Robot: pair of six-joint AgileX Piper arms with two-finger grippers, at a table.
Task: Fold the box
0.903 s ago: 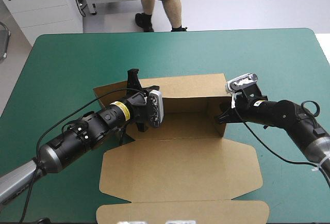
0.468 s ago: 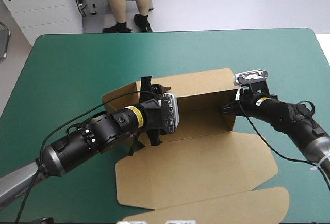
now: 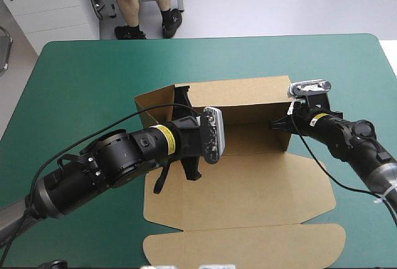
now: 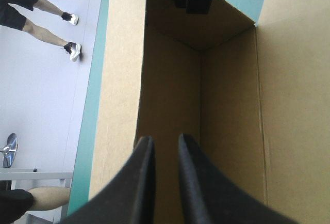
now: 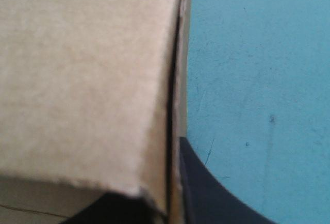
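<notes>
The brown cut-board box [image 3: 248, 182] lies mid-table on the teal-green table cover [image 3: 80, 77], its lid flat toward the near edge. Beyond the lid, the tray's walls stand raised. The left gripper [image 4: 165, 140], its black fingers nearly together, hangs over the inside of the box. The right gripper [image 5: 172, 193] clamps the edge of the right end wall.

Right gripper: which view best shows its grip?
Right wrist view: the right gripper pinches the box wall edge between its fingers. High view shows only its place at the box's end; left wrist view, distant fingertips over the far wall.
</notes>
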